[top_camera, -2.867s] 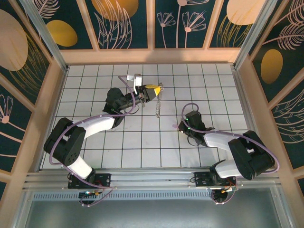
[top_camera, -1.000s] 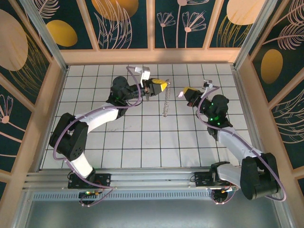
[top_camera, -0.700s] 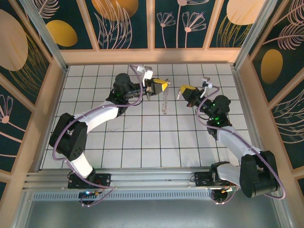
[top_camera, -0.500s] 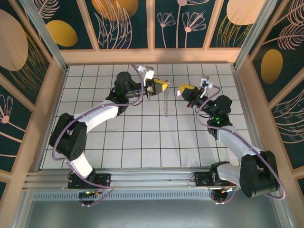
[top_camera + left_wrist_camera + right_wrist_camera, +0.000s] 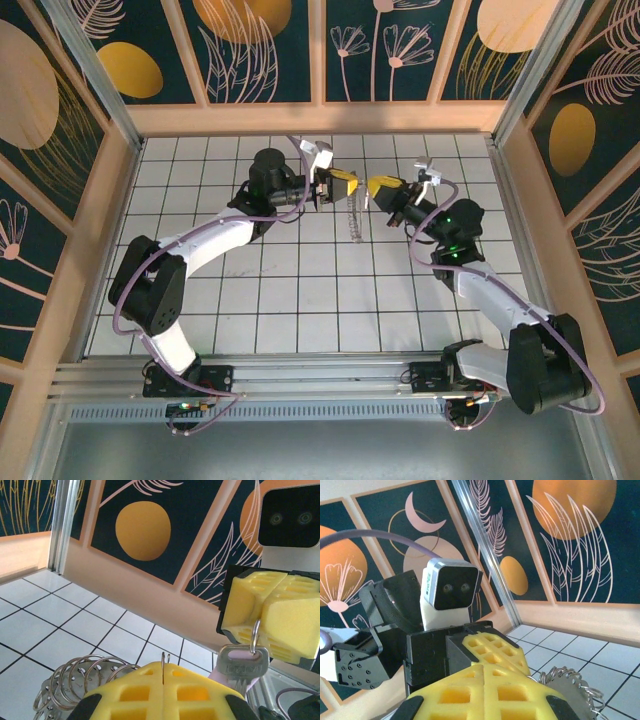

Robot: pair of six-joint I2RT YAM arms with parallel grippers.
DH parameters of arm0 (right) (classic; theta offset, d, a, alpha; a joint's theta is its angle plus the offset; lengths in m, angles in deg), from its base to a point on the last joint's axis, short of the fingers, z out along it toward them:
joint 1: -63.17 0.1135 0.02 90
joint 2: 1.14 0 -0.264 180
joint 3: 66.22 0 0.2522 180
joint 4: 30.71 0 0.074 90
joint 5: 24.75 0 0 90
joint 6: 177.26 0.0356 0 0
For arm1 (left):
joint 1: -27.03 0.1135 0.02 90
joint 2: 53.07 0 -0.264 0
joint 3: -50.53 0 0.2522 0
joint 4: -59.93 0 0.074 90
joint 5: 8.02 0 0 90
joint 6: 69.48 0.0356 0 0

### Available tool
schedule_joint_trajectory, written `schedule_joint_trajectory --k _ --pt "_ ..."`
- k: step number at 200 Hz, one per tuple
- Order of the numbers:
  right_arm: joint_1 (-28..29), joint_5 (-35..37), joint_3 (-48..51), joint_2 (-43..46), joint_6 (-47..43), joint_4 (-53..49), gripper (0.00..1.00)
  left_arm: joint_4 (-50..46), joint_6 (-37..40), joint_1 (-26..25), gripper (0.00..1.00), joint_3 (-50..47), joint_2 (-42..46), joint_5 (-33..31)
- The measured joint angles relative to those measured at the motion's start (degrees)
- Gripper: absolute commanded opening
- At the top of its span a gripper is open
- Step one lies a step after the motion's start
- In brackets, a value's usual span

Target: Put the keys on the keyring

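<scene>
My left gripper is shut on the wire of the keyring, a pale coil of rings hanging below it over the tiles. In the left wrist view the thin wire end stands up from the seam of my yellow pads, and the coils bunch at lower left. My right gripper faces it almost pad to pad, shut on a small ring from which the key hangs, silver with a mauve-pink piece behind it. In the right wrist view my right gripper sits just under the left gripper's pads.
The white tiled floor lies well below both raised grippers. Patterned walls close the back and sides. The left wrist camera looms close in the right wrist view. Lilac cables trail along both arms.
My right gripper has risen with the key until it nearly meets the left gripper. The left gripper has shifted slightly right, and the hanging keyring swung with it.
</scene>
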Motion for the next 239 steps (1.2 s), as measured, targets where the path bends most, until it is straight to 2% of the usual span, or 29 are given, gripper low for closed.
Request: schedule_joint_trajectory --k 109,239 --pt "0.0 3.0 0.0 -0.1 -4.3 -3.0 0.00 -0.7 0.9 -0.3 0.00 0.0 0.0 1.4" --pt "-0.1 2.8 0.0 -0.2 -5.2 -3.5 0.00 -1.7 2.9 -1.7 0.00 0.0 0.7 3.0"
